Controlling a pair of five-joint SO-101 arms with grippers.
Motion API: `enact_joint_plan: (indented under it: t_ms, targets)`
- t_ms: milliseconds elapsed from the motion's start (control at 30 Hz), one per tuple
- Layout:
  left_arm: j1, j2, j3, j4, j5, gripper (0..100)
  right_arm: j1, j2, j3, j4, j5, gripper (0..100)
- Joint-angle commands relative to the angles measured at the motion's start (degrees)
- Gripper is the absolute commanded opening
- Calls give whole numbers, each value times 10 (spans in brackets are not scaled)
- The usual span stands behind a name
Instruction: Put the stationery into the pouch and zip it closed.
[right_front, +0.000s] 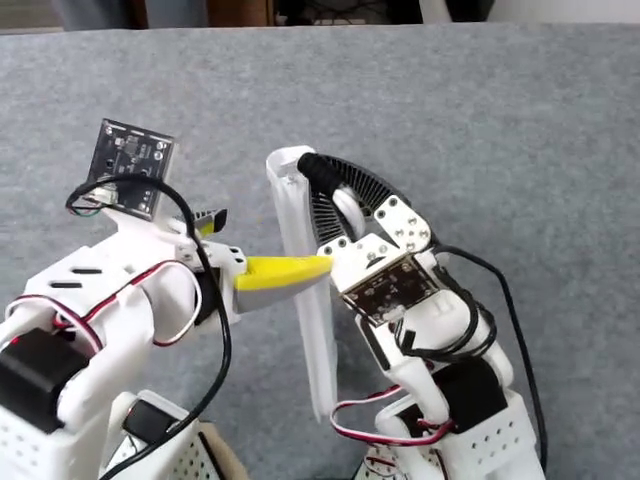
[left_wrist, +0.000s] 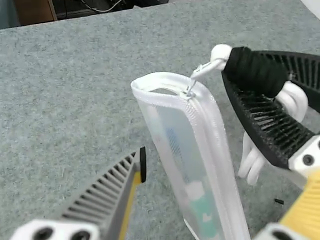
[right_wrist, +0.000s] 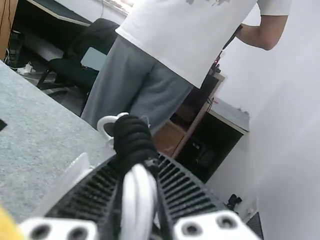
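Note:
A long white translucent pouch (right_front: 318, 330) stands on its edge on the grey table (right_front: 520, 130). Through the pouch's wall (left_wrist: 200, 165) I see blue and teal stationery (left_wrist: 172, 137) inside. The zipper slider (left_wrist: 190, 92) sits near the far end, where a small gap stays unzipped. My right gripper (right_front: 308, 165) is shut on the white zipper pull (left_wrist: 212, 59), its black fingertips (right_wrist: 129, 135) pinched together. My left gripper (left_wrist: 220, 185) is open and straddles the pouch's middle, the grey finger (left_wrist: 120, 185) close to one side and the yellow finger (right_front: 285, 272) on the other.
Grey felt covers the table (left_wrist: 75, 90) on all sides of the pouch, with free room to the far left and right. The table's back edge (right_front: 330, 25) runs along the top of the high view. A small black speck (left_wrist: 278, 201) lies near the pouch.

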Motion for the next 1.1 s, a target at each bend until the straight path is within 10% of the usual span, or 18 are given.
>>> enact_joint_plan:
  t_ms: [0, 1067]
  targets:
    - [-27, 11, 12, -13, 0, 465, -19, -6, -70, 10, -9, 12]
    - [7, 10, -74, 74, 3, 464, -17, -5, -75, 8, -8, 12]
